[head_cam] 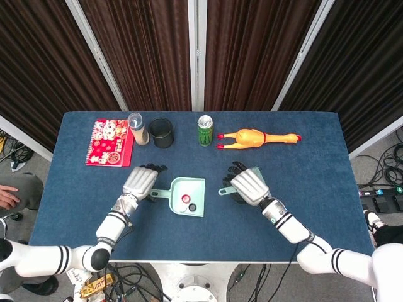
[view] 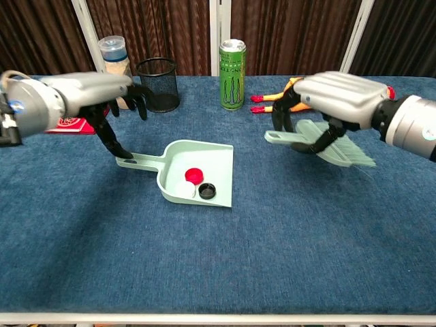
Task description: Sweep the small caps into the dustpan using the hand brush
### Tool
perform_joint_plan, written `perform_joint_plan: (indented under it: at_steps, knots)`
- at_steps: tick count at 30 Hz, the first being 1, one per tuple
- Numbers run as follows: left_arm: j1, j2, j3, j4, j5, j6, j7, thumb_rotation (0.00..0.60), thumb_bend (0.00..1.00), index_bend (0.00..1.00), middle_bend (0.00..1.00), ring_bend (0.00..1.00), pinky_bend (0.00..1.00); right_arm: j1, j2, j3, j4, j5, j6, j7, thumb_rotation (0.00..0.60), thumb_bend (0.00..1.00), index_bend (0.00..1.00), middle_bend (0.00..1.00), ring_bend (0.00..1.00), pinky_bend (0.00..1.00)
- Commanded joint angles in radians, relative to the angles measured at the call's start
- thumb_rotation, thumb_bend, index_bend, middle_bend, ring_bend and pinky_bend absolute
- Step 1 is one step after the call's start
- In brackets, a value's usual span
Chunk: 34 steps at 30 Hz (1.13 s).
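The pale green dustpan (view: 204,154) lies flat on the blue table, its handle pointing left. Inside it rest a red cap (view: 194,175), a black cap (view: 207,191) and a white cap (view: 189,193). My left hand (view: 95,88) hovers over the handle end with its fingers spread, and one dark fingertip reaches down to the handle. My right hand (view: 337,95) grips the green hand brush (view: 320,144) to the right of the dustpan, just above the cloth. From the head view, the dustpan (head_cam: 195,187) sits between left hand (head_cam: 141,181) and right hand (head_cam: 249,185).
Along the back edge stand a red notebook (head_cam: 110,151), a shaker bottle (head_cam: 137,128), a black mesh cup (head_cam: 162,133) and a green can (head_cam: 205,130). A yellow rubber chicken (head_cam: 252,138) lies just behind my right hand.
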Motion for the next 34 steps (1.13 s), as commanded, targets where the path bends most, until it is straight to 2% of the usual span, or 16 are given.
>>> perform_joint_plan:
  at_steps: [1,5,8,10,13,17,23,28,34]
  knots:
    - [0.084,0.055,0.01,-0.015,0.112,0.101,-0.096,0.6,0.09,0.18,0.26,0.2,0.27,-0.027,0.018,-0.021,-0.047,0.077,-0.062,-0.093,0.6,0.41,0.22,0.34,0.06,0.07]
    - [0.15,0.094,0.03,0.0,0.192,0.176,-0.15,0.6,0.09,0.18,0.26,0.2,0.26,-0.045,0.025,-0.024,-0.068,0.104,-0.063,-0.123,0.6,0.3,0.06,0.23,0.0,0.05]
    - [0.202,0.136,0.045,0.008,0.208,0.211,-0.181,0.6,0.09,0.19,0.26,0.2,0.23,-0.068,0.046,-0.017,-0.093,0.118,-0.035,-0.124,0.6,0.13,0.01,0.21,0.0,0.05]
    - [0.236,0.165,0.053,0.013,0.211,0.229,-0.199,0.6,0.09,0.19,0.26,0.2,0.22,-0.093,0.069,-0.011,-0.113,0.123,0.0,-0.096,0.6,0.1,0.01,0.21,0.0,0.05]
    - [0.292,0.19,0.068,0.043,0.248,0.284,-0.232,0.6,0.09,0.2,0.26,0.2,0.21,-0.143,0.117,-0.006,-0.137,0.124,0.067,-0.04,0.6,0.12,0.02,0.25,0.02,0.07]
    - [0.368,0.222,0.088,0.097,0.284,0.349,-0.274,0.6,0.09,0.2,0.26,0.2,0.18,-0.217,0.189,-0.01,-0.167,0.097,0.169,0.087,0.6,0.24,0.09,0.3,0.07,0.1]
    - [0.494,0.257,0.133,0.161,0.399,0.462,-0.406,0.6,0.09,0.2,0.26,0.2,0.17,-0.374,0.284,-0.048,-0.201,0.053,0.379,0.167,0.6,0.24,0.09,0.3,0.07,0.1]
    - [0.608,0.251,0.179,0.155,0.464,0.582,-0.387,0.6,0.09,0.2,0.26,0.2,0.16,-0.52,0.331,-0.07,-0.25,0.054,0.547,0.234,0.6,0.24,0.09,0.28,0.07,0.1]
    - [0.698,0.253,0.215,0.09,0.521,0.658,-0.326,0.6,0.09,0.2,0.26,0.2,0.15,-0.631,0.35,-0.115,-0.279,0.032,0.63,0.249,0.6,0.25,0.09,0.28,0.05,0.06]
